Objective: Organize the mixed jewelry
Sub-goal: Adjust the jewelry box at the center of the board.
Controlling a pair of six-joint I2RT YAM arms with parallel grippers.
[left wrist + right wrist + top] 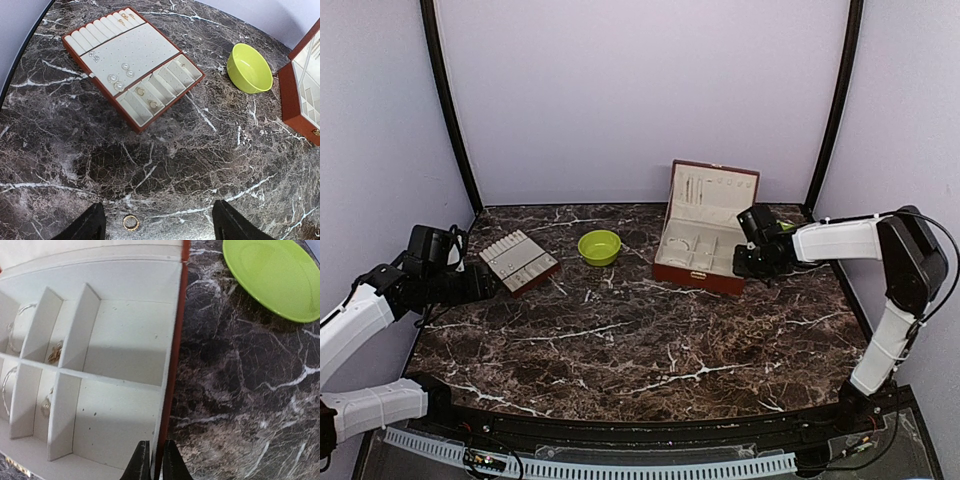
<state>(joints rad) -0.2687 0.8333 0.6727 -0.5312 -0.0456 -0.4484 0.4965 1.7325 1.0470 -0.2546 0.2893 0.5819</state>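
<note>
Partly sorted: some jewelry (119, 86) already sits in the slots of the tray (150, 55), and thin silvery pieces lie in the left cells of the box (170, 365). One gold ring (130, 222) lies loose on the table (200, 165), well below the wide-apart fingers of your left gripper (157, 215), untouched. Your right gripper (157, 445) has its fingers nearly together astride the box's right wall and looks clamped on it. That ring is probably what's left — more may be out of view.
</note>
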